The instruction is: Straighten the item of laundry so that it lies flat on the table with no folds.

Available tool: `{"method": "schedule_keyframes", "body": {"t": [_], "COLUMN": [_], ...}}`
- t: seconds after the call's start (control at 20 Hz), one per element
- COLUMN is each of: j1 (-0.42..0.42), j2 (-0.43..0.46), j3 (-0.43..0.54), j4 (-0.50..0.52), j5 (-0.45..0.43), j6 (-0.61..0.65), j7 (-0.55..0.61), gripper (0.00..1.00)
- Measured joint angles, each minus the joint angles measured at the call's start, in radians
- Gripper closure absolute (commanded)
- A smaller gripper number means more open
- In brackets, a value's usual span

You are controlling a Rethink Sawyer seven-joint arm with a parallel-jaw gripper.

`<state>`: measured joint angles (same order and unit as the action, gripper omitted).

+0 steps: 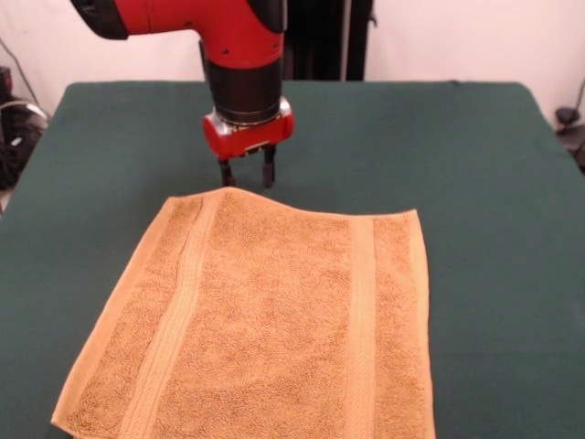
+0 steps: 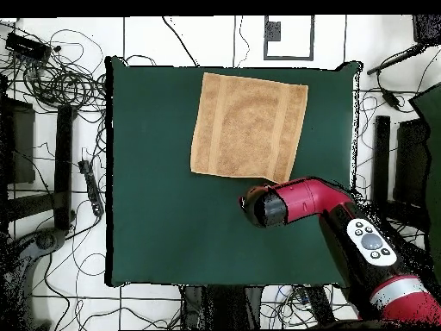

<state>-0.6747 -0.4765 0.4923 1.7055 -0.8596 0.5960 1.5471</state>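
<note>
- Golden-orange terry is what the item of laundry (image 1: 265, 320) is made of, and it's seen spread open on the table (image 1: 475, 183), pretty much flat
- two ribbed bands can be made out running across it, one near each end
- in the front view the towel is found toward the near edge of the table, with its near end running out of the bottom of the picture
- in the overhead view (image 2: 249, 128) it's placed close to the table's (image 2: 172, 224) edge farthest from the robot's base, roughly midway along that edge and turned a bit askew to it
- the far edge of the towel isn't quite level: a small hump is seen in it right below the gripper, near the far-left corner in the front view
- the gripper (image 1: 247, 174) is held on the red and black arm (image 1: 239, 55) just over that humped edge, pointing straight down
- its two dark fingers (image 1: 269, 170) are parted a little, with a gap showing between them, and nothing is gripped
- whether the left fingertip is touching the cloth can't be told
- cables (image 2: 60, 78) are seen tangled on the floor beside the table in the overhead view
</note>
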Motion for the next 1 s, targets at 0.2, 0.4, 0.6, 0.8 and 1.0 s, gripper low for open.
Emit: {"method": "schedule_keyframes", "body": {"t": [0.2, 0.4, 0.6, 0.8, 1.0], "j1": [0.000, 0.003, 0.005, 0.005, 0.003], "j2": [0.000, 0.000, 0.000, -0.001, -0.002], "j3": [0.000, 0.001, 0.004, 0.007, 0.008], "j4": [0.000, 0.000, 0.000, 0.000, 0.000], "j5": [0.000, -0.016, -0.036, -0.041, -0.041], "j6": [0.013, 0.027, 0.038, 0.050, 0.069], "j7": [-0.010, -0.043, -0.088, -0.136, -0.177], "gripper": [0.00, 0.00, 0.00, 0.00, 0.00]}}
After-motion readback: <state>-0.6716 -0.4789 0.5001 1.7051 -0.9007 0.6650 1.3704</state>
